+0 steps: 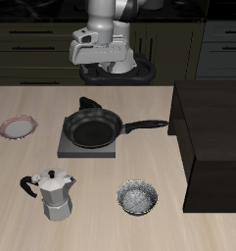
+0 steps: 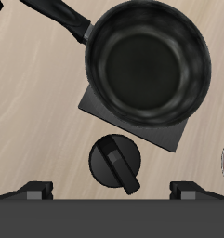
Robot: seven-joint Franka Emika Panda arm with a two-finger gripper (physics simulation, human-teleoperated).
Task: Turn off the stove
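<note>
Nearest the exterior camera, by the table's front edge, stand a silver moka pot with a black handle (image 1: 55, 195) and a small speckled grey bowl (image 1: 138, 198); neither belongs to the task.

Mid-table lies the stove, a flat square grey burner plate (image 1: 69, 147). A black frying pan with a long handle (image 1: 91, 127) sits on it and covers most of the plate, so only the plate's edges show. A small pink-rimmed plate (image 1: 18, 126) lies apart near the table's side edge.

The two-finger gripper (image 1: 110, 71) hangs above the table's far edge, behind the pan. This placement appears chosen to approach the control from above.

The wrist view supplies what the exterior view hides. It shows the stove's round black knob (image 2: 114, 161) just beside the plate's far edge. It also shows both fingertips (image 2: 35, 190) spread wide, with nothing between them. The knob lies roughly between the open jaws, untouched. In the exterior view the knob is barely distinguishable behind the pan rim.
</note>
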